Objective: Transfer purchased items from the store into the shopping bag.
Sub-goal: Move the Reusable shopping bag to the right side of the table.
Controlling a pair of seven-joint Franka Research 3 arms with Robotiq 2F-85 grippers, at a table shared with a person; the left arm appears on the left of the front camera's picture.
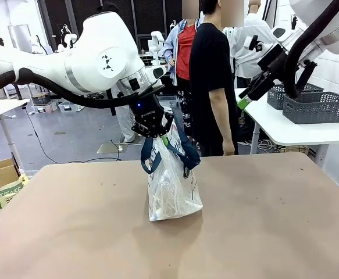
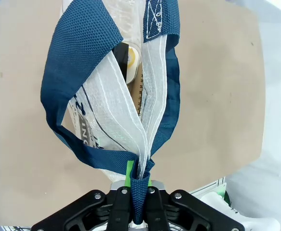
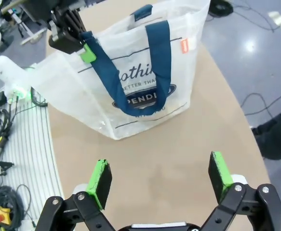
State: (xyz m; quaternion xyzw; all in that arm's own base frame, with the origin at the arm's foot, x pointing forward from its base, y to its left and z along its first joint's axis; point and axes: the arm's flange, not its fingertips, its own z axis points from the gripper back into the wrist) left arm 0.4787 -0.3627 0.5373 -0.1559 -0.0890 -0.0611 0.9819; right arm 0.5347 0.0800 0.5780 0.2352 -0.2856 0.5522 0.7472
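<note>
The left gripper (image 1: pixel 153 129) is clamped tight on one navy strap (image 2: pixel 139 202) of the bag (image 1: pixel 170 186), pinching it at the top so the bag hangs upright with its base resting on the table (image 1: pixel 262 221), near the middle. Holding the strap up probably keeps the mouth from collapsing; from the left wrist the opening gapes a little, with packets (image 2: pixel 130 62) visible inside, though which goods they are is hard to tell. The held strap (image 3: pixel 154 72) droops in a loop down the bag's printed side. The right gripper (image 3: pixel 159 180) hovers well apart, raised at the right, its jaws spread wide and empty, looking down at the bag. A person (image 1: pixel 213 87) stands at the far side, arms down.
</note>
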